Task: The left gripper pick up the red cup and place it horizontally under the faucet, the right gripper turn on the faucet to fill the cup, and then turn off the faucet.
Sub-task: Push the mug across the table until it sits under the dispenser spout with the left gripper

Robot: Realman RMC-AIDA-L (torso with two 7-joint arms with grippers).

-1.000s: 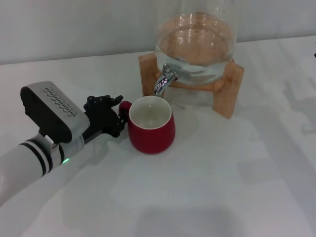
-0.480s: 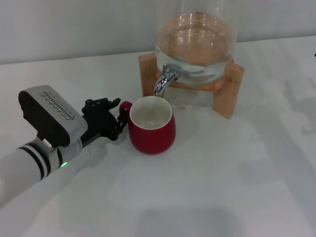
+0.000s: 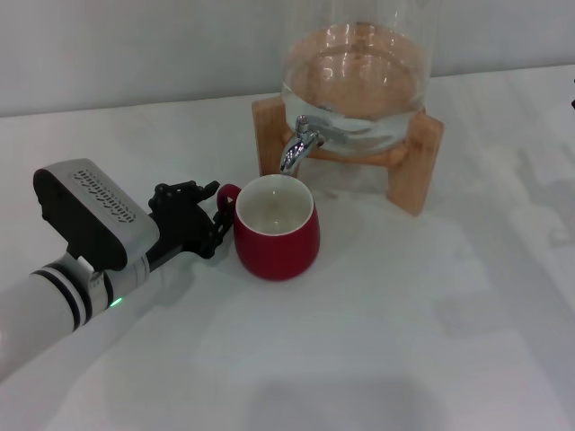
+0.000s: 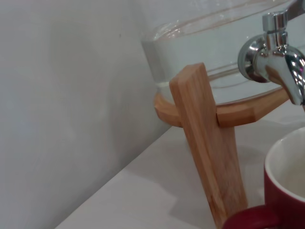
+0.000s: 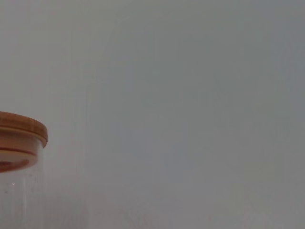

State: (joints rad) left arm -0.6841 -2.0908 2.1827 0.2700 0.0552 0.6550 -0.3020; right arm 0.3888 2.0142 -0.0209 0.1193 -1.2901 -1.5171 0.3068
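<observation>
1. Red cup (image 3: 275,229) stands upright on the white table (image 3: 377,341), mouth up, white inside visible, no water visible in it.
2. Cup sits just in front of the faucet (image 3: 299,144); the spout end hangs over the cup's rear rim, not touching it.
3. Faucet is mounted on a glass dispenser (image 3: 359,81) holding water, carried on a wooden stand (image 3: 418,162).
4. Left gripper (image 3: 205,215) lies low over the table on the cup's left, fingers at the small loop handle (image 3: 226,196). Claw looks narrow around the handle, but actual grip cannot be confirmed.
5. Left wrist view: faucet (image 4: 274,57), stand leg (image 4: 209,143) and cup rim (image 4: 286,186) close up, handle at the frame edge; own fingers not shown.
6. Right gripper is out of sight in every view; right wrist view shows only the wall and the dispenser's wooden lid (image 5: 21,133).
</observation>
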